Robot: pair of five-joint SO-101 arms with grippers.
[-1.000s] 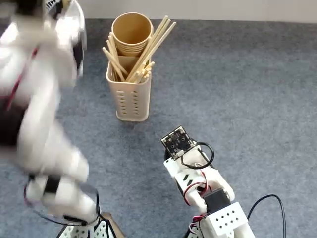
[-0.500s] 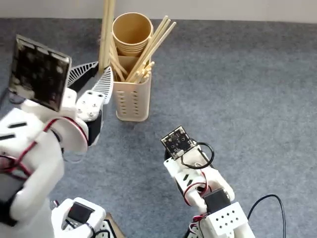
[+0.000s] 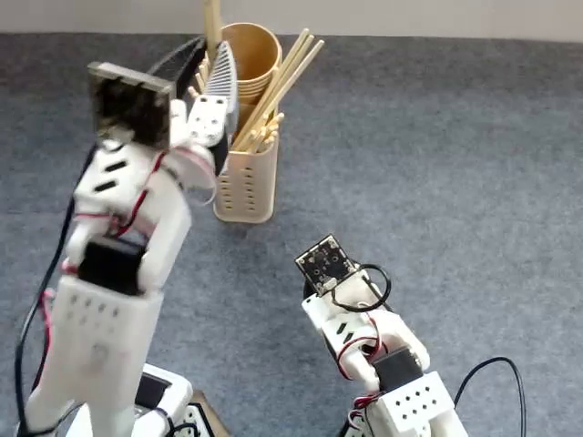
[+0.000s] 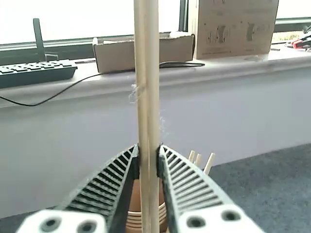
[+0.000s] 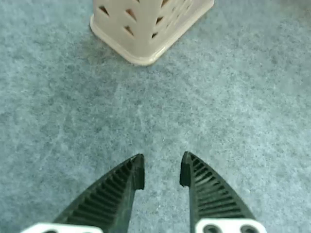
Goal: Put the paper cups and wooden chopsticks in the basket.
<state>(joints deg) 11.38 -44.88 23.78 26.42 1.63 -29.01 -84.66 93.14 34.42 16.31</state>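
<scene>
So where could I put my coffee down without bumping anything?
The wide grey carpet bordered by the beige slotted plastic basket and the right arm is bare. Crowded: the basket's mouth, packed with brown paper cups and wooden chopsticks, where the left arm grips a joined chopstick pair in its jaws.

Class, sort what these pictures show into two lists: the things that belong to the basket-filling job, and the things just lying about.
Belong to the job:
basket
paper cups standing in it
chopsticks standing in it
chopstick pair clamped in the left gripper

Just lying about:
keyboard, cardboard box and cable on the ledge behind
</scene>
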